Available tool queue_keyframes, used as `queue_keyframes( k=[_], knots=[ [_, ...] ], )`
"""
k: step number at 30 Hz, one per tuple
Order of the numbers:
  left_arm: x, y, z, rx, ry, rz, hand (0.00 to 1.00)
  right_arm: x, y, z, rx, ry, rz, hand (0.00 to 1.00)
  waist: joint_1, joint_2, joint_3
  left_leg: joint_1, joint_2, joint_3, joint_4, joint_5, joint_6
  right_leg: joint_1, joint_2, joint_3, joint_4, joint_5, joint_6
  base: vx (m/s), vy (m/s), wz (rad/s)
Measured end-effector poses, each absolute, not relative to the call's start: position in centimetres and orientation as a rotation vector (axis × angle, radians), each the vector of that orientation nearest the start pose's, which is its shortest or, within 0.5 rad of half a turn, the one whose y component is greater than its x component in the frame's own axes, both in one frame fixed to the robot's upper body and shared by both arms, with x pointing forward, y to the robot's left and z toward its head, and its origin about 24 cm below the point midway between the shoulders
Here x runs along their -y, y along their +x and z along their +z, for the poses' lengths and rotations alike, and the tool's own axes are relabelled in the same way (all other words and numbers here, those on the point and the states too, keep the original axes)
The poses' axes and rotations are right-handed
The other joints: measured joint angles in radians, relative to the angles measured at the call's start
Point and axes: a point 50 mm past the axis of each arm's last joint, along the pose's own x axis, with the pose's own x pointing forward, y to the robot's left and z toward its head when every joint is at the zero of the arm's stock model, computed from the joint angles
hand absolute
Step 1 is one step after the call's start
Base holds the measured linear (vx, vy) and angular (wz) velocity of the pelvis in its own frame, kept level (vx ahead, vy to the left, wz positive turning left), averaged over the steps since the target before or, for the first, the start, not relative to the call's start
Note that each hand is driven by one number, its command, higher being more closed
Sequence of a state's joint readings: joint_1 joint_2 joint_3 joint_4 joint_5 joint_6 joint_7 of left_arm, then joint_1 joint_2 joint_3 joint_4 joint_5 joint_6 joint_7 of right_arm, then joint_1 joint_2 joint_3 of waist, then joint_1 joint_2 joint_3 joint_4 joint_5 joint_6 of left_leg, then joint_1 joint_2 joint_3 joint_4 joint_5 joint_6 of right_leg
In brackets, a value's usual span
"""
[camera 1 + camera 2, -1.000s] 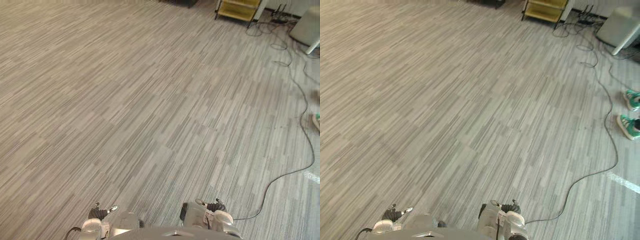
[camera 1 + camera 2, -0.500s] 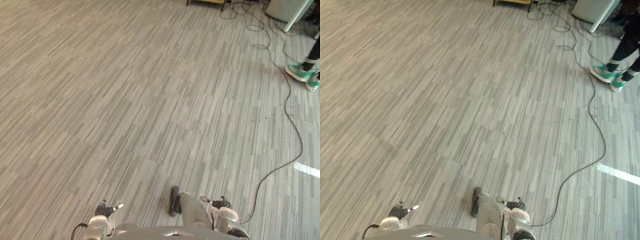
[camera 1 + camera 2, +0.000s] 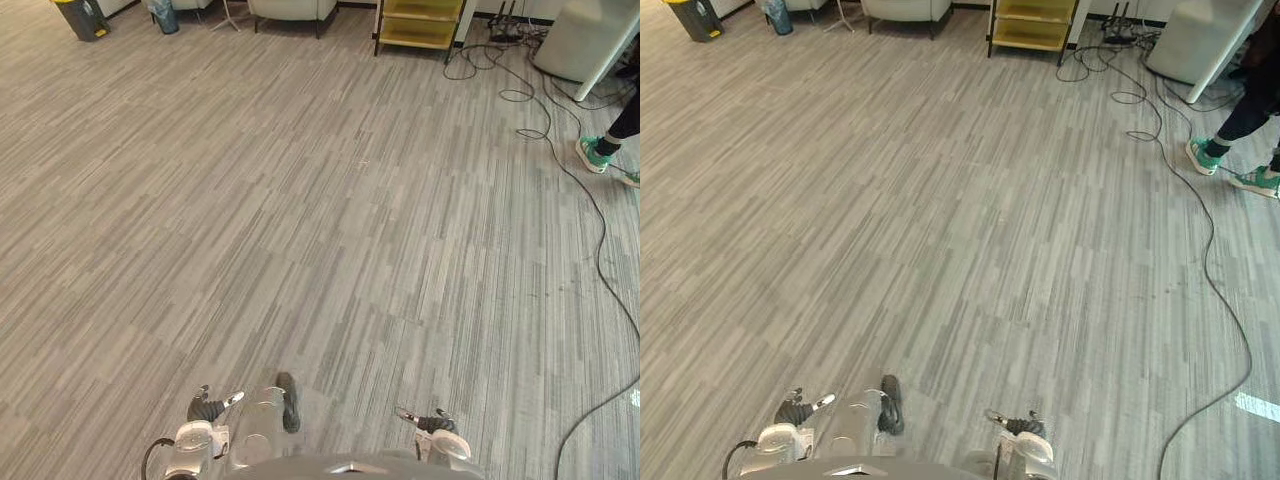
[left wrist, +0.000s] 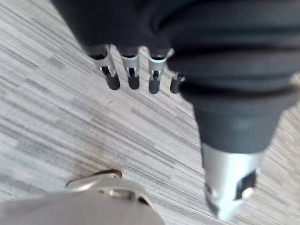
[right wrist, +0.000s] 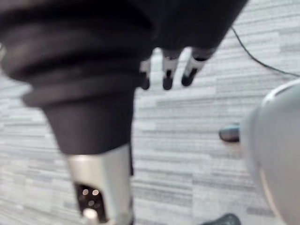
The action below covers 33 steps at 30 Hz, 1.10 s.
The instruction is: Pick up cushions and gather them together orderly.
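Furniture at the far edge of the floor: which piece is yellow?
The low shelf unit with dark legs, right of the pale armchair; the white panel farther right is not yellow.

The floor (image 3: pixel 300 220) runs out ahead of me, and most other things stand along its far edge. At the far left I see a bin (image 3: pixel 82 18). Right of it is a seat (image 3: pixel 292 8), and further right a shelf rack (image 3: pixel 420 22). Cables (image 3: pixel 505 75) lie tangled on the floor just right of the rack, with a panel (image 3: pixel 590 40) behind them. A person's shoe (image 3: pixel 592 153) stands at the right edge, nearer to me than the panel. My left hand (image 3: pixel 205 408) and right hand (image 3: pixel 428 422) hang at the near edge, well apart.
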<state>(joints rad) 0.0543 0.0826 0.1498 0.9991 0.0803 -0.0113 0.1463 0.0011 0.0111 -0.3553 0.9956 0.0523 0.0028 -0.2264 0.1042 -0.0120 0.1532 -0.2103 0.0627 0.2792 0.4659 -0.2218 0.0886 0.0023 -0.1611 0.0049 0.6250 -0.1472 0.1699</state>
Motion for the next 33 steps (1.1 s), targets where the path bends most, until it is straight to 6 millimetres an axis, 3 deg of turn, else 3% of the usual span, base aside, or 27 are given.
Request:
queue_keyframes(
  k=[1,2,3,4,6,7,8,9,10,11,12,14,15,16,25,30,33],
  knots=[
    [-21.0,11.5,-15.2,-1.035,0.152,0.279,0.00,20.2,12.4,-15.0,-1.008,0.123,-0.554,0.00,-0.008,-0.002,0.000,0.052,-0.011,0.004,-0.020,-0.015,0.004,-0.075,-0.013,0.003,0.191,0.008,0.023,0.36,0.084,-0.06],
    [-20.9,11.5,-15.2,-1.036,0.152,0.277,0.00,20.5,12.6,-14.8,-0.992,0.116,-0.557,0.00,-0.015,-0.002,0.001,0.100,-0.020,0.007,-0.037,-0.025,0.004,-0.127,-0.030,-0.025,0.325,0.000,0.012,0.39,0.056,0.06],
    [-20.8,11.4,-15.2,-1.037,0.148,0.275,0.00,20.8,12.3,-14.8,-0.984,0.109,-0.563,0.00,-0.024,0.003,0.002,0.163,-0.023,0.011,-0.062,-0.032,0.005,-0.180,-0.054,-0.092,0.412,-0.025,-0.029,0.29,0.023,0.08],
    [-20.7,11.4,-15.2,-1.037,0.147,0.275,0.00,20.9,12.3,-14.8,-0.984,0.108,-0.564,0.00,-0.025,0.005,0.001,0.175,-0.023,0.013,-0.070,-0.032,0.005,-0.189,-0.060,-0.108,0.415,-0.032,-0.037,0.27,-0.010,0.10],
    [-20.7,11.5,-15.2,-1.032,0.144,0.277,0.00,21.0,12.2,-14.8,-0.986,0.112,-0.572,0.00,-0.021,0.003,-0.002,0.246,-0.020,0.019,-0.105,-0.032,0.004,-0.230,-0.075,-0.183,0.335,-0.056,-0.062,0.25,-0.050,0.05],
    [-20.9,11.3,-15.2,-1.035,0.145,0.284,0.00,20.9,11.9,-14.9,-1.000,0.114,-0.571,0.00,-0.022,-0.006,-0.009,0.271,-0.017,0.019,-0.116,-0.033,-0.001,-0.241,-0.079,-0.229,0.205,-0.050,-0.080,0.19,-0.093,0.05],
    [-20.9,11.3,-15.2,-1.035,0.145,0.285,0.00,20.9,11.9,-14.9,-1.001,0.114,-0.572,0.00,-0.022,-0.007,-0.010,0.274,-0.018,0.018,-0.117,-0.035,-0.006,-0.241,-0.079,-0.235,0.178,-0.043,-0.086,0.25,-0.132,0.01],
    [-21.4,11.0,-15.1,-1.034,0.151,0.296,0.00,20.6,11.3,-15.2,-1.020,0.121,-0.572,0.00,-0.014,-0.040,-0.029,0.284,-0.054,0.004,-0.125,-0.046,-0.039,-0.246,-0.064,-0.265,-0.106,0.114,-0.137,0.25,-0.141,-0.16],
    [-21.0,10.9,-15.3,-1.044,0.143,0.289,0.00,20.8,10.8,-15.4,-1.040,0.117,-0.577,0.00,-0.012,-0.029,-0.042,0.282,-0.050,-0.031,-0.136,-0.058,-0.058,-0.221,-0.045,-0.257,-0.150,0.083,-0.140,0.24,-0.137,-0.20],
    [-20.4,10.5,-15.5,-1.061,0.132,0.278,0.00,21.4,10.6,-15.4,-1.048,0.103,-0.585,0.00,-0.017,0.004,-0.048,0.278,-0.035,-0.056,-0.143,-0.058,-0.060,-0.194,-0.018,-0.257,-0.217,0.086,-0.137,0.19,-0.110,-0.15],
    [-20.1,10.4,-15.7,-1.069,0.129,0.270,0.00,21.8,10.3,-15.4,-1.054,0.094,-0.593,0.00,-0.022,0.018,-0.054,0.280,-0.033,-0.066,-0.150,-0.058,-0.060,-0.174,-0.005,-0.258,-0.262,0.090,-0.129,0.15,-0.069,-0.11],
    [-19.3,9.9,-16.0,-1.097,0.121,0.250,0.00,22.9,9.0,-15.7,-1.094,0.101,-0.645,0.00,-0.018,0.055,-0.076,0.283,-0.012,-0.109,-0.184,-0.053,-0.069,-0.105,0.048,-0.267,-0.428,0.145,-0.120,0.13,-0.041,-0.11],
    [-19.3,9.8,-16.0,-1.100,0.122,0.247,0.00,23.0,8.8,-15.7,-1.098,0.100,-0.650,0.00,-0.019,0.059,-0.080,0.284,-0.011,-0.120,-0.191,-0.051,-0.073,-0.095,0.054,-0.268,-0.452,0.155,-0.120,0.05,-0.018,-0.03],
    [-20.3,8.8,-16.4,-1.162,0.192,0.187,0.00,22.8,8.0,-16.2,-1.134,0.180,-0.710,0.00,-0.052,0.035,-0.071,0.333,-0.057,-0.279,-0.312,-0.042,-0.083,0.006,0.080,-0.270,-0.714,0.294,-0.110,0.00,0.000,0.00],
    [-20.3,8.8,-16.4,-1.161,0.192,0.187,0.00,22.8,8.0,-16.2,-1.135,0.181,-0.710,0.00,-0.054,0.034,-0.071,0.334,-0.057,-0.278,-0.313,-0.041,-0.083,0.006,0.080,-0.269,-0.713,0.295,-0.110,0.00,0.000,0.00],
    [-20.4,9.1,-16.4,-1.153,0.188,0.193,0.00,22.7,8.2,-16.2,-1.129,0.191,-0.688,0.00,-0.081,0.020,-0.055,0.361,-0.066,-0.233,-0.351,-0.010,-0.078,0.002,0.059,-0.263,-0.696,0.299,-0.104,-0.02,0.011,-0.13],
    [-20.7,9.8,-16.1,-1.131,0.190,0.203,0.00,22.4,9.5,-15.8,-1.086,0.178,-0.635,0.00,-0.081,0.006,-0.018,0.368,-0.067,-0.173,-0.352,-0.005,-0.077,-0.074,0.031,-0.293,-0.547,0.241,-0.108,-0.11,0.012,-0.27]
  ],
)
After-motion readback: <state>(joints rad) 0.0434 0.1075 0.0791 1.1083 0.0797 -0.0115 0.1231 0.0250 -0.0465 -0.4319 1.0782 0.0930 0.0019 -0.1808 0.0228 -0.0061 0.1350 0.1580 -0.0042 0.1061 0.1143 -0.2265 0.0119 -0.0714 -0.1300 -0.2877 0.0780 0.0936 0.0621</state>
